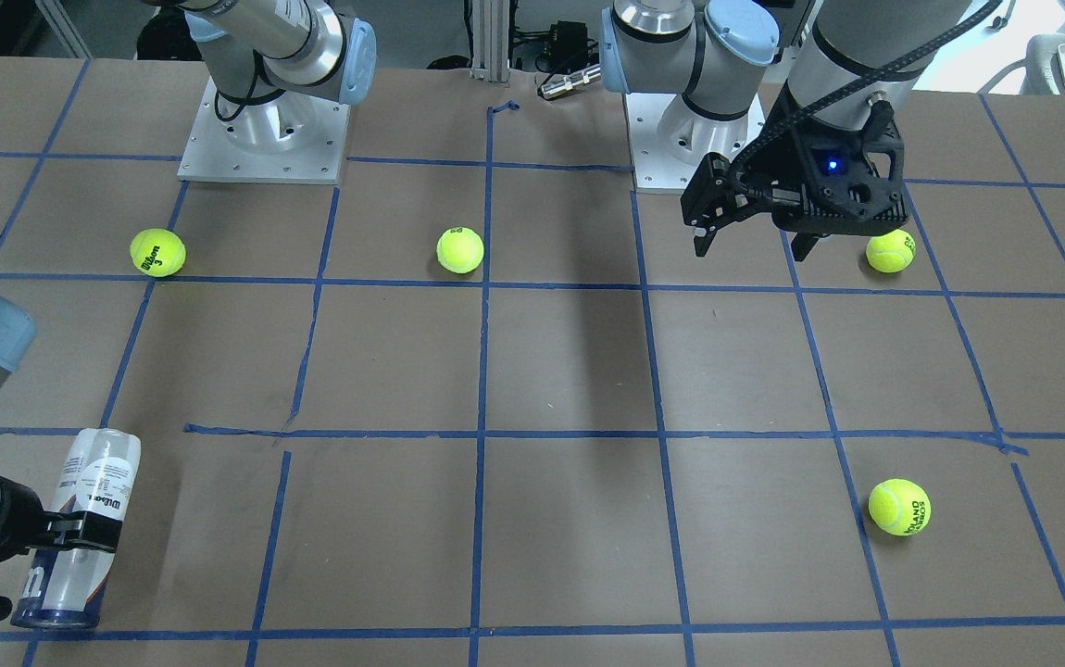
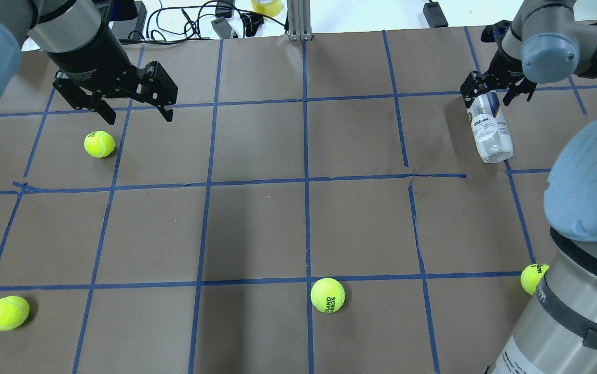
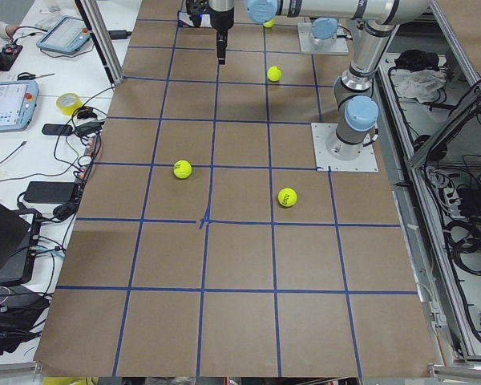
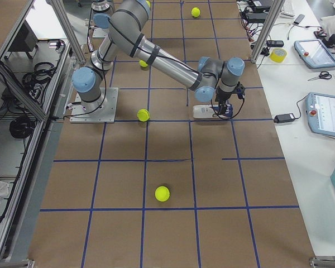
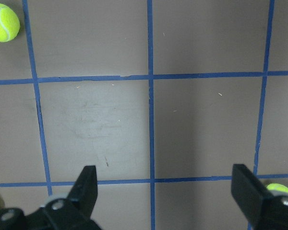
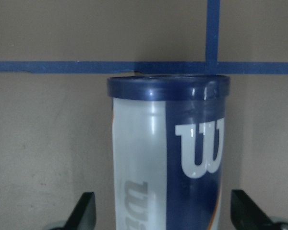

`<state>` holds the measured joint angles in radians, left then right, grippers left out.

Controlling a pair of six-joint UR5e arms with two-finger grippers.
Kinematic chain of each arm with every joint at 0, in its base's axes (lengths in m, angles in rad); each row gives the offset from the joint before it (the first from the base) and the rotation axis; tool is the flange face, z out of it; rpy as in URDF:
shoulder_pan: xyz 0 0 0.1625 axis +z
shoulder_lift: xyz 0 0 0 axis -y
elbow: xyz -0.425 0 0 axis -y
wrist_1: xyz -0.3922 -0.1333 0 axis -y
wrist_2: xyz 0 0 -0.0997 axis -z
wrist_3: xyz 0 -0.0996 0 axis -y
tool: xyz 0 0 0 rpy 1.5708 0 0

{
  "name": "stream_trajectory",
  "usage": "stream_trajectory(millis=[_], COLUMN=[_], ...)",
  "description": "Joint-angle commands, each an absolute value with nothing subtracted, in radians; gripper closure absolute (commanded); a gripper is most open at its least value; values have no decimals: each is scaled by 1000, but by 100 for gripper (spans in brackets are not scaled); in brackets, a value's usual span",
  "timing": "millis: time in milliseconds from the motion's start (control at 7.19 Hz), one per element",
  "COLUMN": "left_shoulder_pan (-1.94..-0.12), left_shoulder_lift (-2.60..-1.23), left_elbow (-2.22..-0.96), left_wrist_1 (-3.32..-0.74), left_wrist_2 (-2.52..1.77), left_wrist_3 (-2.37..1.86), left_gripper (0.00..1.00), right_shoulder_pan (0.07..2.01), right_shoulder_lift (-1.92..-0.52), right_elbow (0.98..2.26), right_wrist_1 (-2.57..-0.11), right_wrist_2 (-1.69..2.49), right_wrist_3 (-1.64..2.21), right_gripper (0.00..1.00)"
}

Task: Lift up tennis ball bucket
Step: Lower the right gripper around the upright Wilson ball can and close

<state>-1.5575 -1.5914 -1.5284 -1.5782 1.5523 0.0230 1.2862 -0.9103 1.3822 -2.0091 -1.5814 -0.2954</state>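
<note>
Tennis ball bucket [image 2: 489, 130]: lay on its side on the table [image 2: 257, 228] at about 2 o'clock in the overhead view. Its dark blue rim [image 6: 168, 86] pointed toward 12 o'clock.
Right gripper [image 2: 489, 97]: claw spread, one finger on either side of the bucket close to the rim. The wrist view showed a gap beside the can, so it was not pinching.
Left gripper [image 2: 137, 117]: claw spread and empty, hovering over the table at 10 o'clock.
Done: by the look of it, the reach and the straddle.
Left to do: closing on the can and raising it. The bucket appeared to rest flat on the paper, not lifted.
Surface: brown paper with a grid of blue tape [image 2: 303, 156].
Loose balls, near row: one at 7 o'clock [image 2: 8, 312], one at 6 o'clock [image 2: 327, 295], one at 4 o'clock [image 2: 533, 278] half hidden by the right arm.
Loose ball, farther: one at 10 o'clock [image 2: 99, 144], just beside the left gripper.
Room: past the far edge were cables [image 2: 184, 15], a yellow tape roll [image 2: 266, 6] and an aluminium post [image 2: 298, 21] at 12 o'clock.
</note>
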Motion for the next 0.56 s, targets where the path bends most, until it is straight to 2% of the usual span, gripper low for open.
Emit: stream_trajectory(millis=[0,139,278,417], left_shoulder_pan=[-1559,-1559,-1559,-1559], left_shoulder_lift=[-1589,-1589,-1591,-1591], left_elbow=[-1529,-1528,-1528,-1528], left_wrist_1=[-1577,-1575,-1574,-1572], left_wrist_2=[1557,1555,1557,1555], left_wrist_3=[23,23,23,23], left_gripper=[0,0,0,0], right_shoulder_pan=[1284,1284,1284,1285], right_shoulder_lift=[-864,-851,-851,-854], right_elbow=[1384,1385,1385,1385], right_wrist_1=[-2016,-2016,-2019,-2013], right_wrist_2=[-1583,-1583,-1585,-1585], right_wrist_3=[-293,-299,-308,-308], right_gripper=[0,0,11,28])
